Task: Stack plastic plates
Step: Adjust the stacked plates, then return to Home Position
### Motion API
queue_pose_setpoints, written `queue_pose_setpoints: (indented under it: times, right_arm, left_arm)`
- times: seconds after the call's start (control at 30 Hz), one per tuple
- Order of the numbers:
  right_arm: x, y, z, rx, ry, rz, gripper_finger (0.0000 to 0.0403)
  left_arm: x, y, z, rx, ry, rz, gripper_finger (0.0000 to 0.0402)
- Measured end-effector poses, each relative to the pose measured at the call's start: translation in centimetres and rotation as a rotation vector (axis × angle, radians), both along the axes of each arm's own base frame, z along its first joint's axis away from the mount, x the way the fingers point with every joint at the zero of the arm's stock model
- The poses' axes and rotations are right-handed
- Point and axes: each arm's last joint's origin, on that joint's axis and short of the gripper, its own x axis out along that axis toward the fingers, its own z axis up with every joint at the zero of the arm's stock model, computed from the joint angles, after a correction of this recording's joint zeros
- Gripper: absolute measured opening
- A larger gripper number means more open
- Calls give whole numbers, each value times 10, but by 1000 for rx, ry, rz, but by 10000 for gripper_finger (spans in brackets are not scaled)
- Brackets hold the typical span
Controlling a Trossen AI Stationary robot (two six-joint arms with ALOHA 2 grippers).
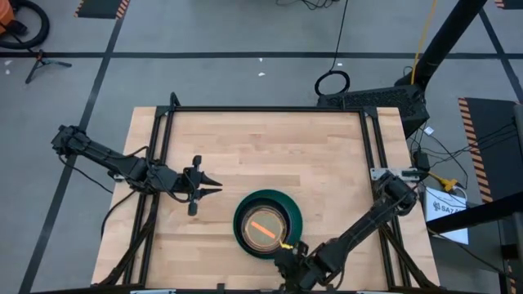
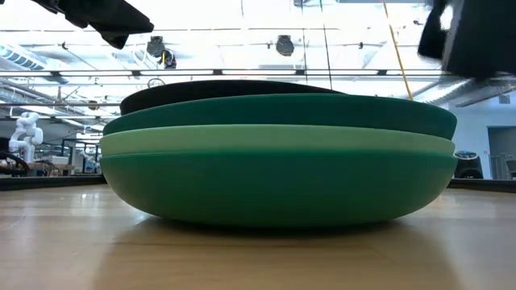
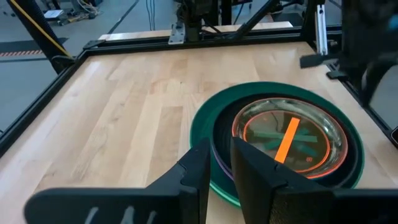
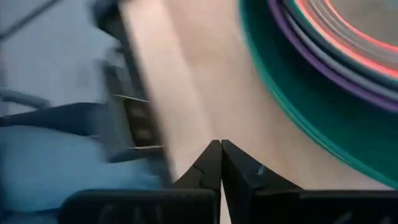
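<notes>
The plastic plates sit nested in one stack [image 1: 268, 224] on the table's near middle. In the low view the stack [image 2: 274, 177] rests on a dark green plate, with light green, dark green and a black rim above. The left wrist view shows the stack [image 3: 283, 134] with a purple rim and a translucent orange-rimmed plate on top. My left gripper [image 1: 217, 189] [image 3: 221, 146] hovers left of the stack, pointing at it, fingers slightly open. My right gripper [image 1: 284, 255] [image 4: 221, 144] is shut, just off the stack's near rim [image 4: 323, 93].
A black metal frame [image 1: 163, 131] borders the wooden table [image 1: 270, 151] at its left, far and right sides. Bare wood lies across the far half and left of the stack. Cables and a box [image 1: 445, 208] lie off the table's right edge.
</notes>
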Motion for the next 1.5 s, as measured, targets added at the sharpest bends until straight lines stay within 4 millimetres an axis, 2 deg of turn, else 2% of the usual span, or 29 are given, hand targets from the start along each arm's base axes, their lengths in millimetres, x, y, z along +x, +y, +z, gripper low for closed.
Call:
queue_pose_setpoints:
  times: [0.1,0.2,0.4,0.53,0.63,0.83,0.97,1.07,1.17,1.3,1.4,1.5]
  right_arm:
    - [-2,-2,-18,-100,40,-46,1]
    - [1,-13,-30,-194,80,-81,0]
    - [12,-49,-33,-396,131,-132,0]
    - [20,-66,-32,-505,163,-9,0]
    - [22,-73,-26,-567,174,114,0]
    - [17,-92,7,-682,137,323,0]
    - [3,-113,32,-727,21,376,0]
    - [-11,-139,41,-727,-125,358,0]
    - [-31,-168,43,-681,-288,356,0]
    - [-65,-206,38,-620,-450,297,0]
    - [-92,-225,33,-605,-512,258,0]
    - [-119,-237,29,-600,-558,228,0]
  left_arm:
    - [0,0,1,-3,-6,0,72]
    - [0,0,1,-4,-5,1,72]
    - [0,0,1,5,-5,-2,72]
    - [0,0,-1,2,10,1,72]
    - [-1,-2,-2,3,20,-4,72]
    - [-8,-7,-2,70,26,-28,72]
    - [-17,-6,1,124,19,-18,72]
    - [-27,-3,6,128,-2,-14,72]
    - [-37,2,5,141,-37,-17,72]
    - [-52,12,-8,135,-100,-9,72]
    - [-65,20,-20,100,-148,10,72]
    - [-78,27,-28,68,-205,22,72]
